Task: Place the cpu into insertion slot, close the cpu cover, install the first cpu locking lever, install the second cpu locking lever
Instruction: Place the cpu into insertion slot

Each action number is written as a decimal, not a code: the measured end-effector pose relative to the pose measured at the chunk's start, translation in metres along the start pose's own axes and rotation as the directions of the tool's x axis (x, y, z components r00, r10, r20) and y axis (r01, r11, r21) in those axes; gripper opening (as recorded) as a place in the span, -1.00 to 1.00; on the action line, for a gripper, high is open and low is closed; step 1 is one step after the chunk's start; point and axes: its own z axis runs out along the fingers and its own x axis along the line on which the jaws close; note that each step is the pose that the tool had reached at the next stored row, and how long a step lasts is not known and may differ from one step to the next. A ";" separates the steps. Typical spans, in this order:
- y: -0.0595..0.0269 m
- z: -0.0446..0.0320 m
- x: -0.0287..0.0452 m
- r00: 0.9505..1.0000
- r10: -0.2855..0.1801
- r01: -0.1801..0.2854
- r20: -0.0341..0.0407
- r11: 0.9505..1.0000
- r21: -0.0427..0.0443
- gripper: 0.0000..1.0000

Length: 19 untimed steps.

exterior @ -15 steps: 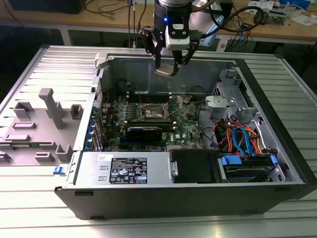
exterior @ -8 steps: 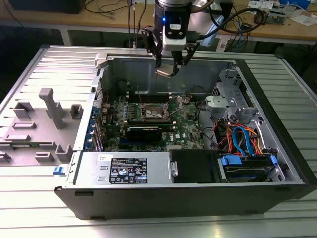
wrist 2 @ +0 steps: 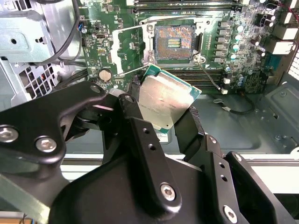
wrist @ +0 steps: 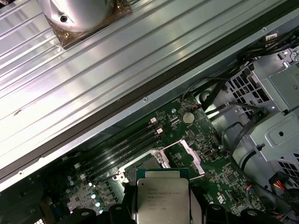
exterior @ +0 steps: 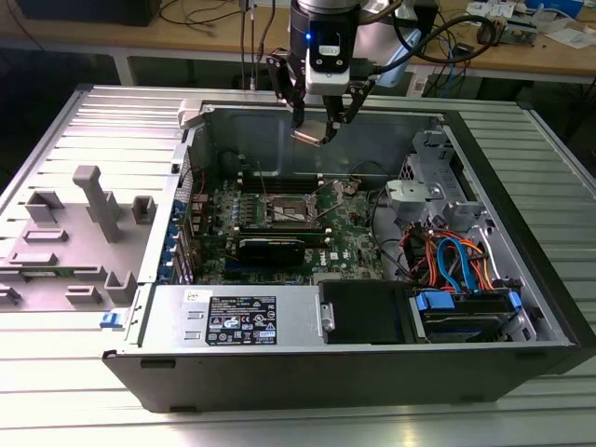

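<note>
**Ribbed metal table, open computer case: chip held high above its socket**

Ribbed grey table (exterior: 56,410) carries an open computer case (exterior: 521,307) lying on its side, with wooden workbenches (exterior: 223,37) across the top of the frame. At upper centre of the exterior view the gripper (exterior: 317,123) hangs above the rear wall of the case, its two black fingers (wrist 2: 135,116) clamped on opposite edges of the cpu (exterior: 309,135). The chip is clear of the board and tilted, its silver-grey top facing the camera in both wrist views (wrist 2: 163,105) (wrist: 161,200). Well below it, at the centre of the frame, the insertion slot (exterior: 291,210) lies bare on the green motherboard (exterior: 349,237), its grid of contacts exposed in the second wrist view (wrist 2: 174,42). The cpu cover (wrist 2: 127,46) stands swung open beside the socket, a silver frame with its square window. Long memory slots (wrist 2: 210,74) run along the other side. A grey moulded fixture (exterior: 88,233) sits on the table at the left of the frame, and blue and orange cables (exterior: 452,256) coil by the drive bay at lower right.
</note>
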 end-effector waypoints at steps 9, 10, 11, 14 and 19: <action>-0.0003 0.0001 -0.0002 1.000 0.019 -0.019 0.003 1.000 0.001 0.08; -0.0004 0.0003 -0.0002 1.000 0.027 -0.027 0.003 1.000 0.001 0.08; -0.0004 0.0004 -0.0003 0.999 0.034 -0.034 0.004 0.999 0.001 0.08; -0.0005 0.0007 -0.0003 0.998 0.062 -0.062 0.007 0.998 0.001 0.08; -0.0007 0.0013 -0.0004 0.995 0.097 -0.097 0.010 0.995 0.000 0.08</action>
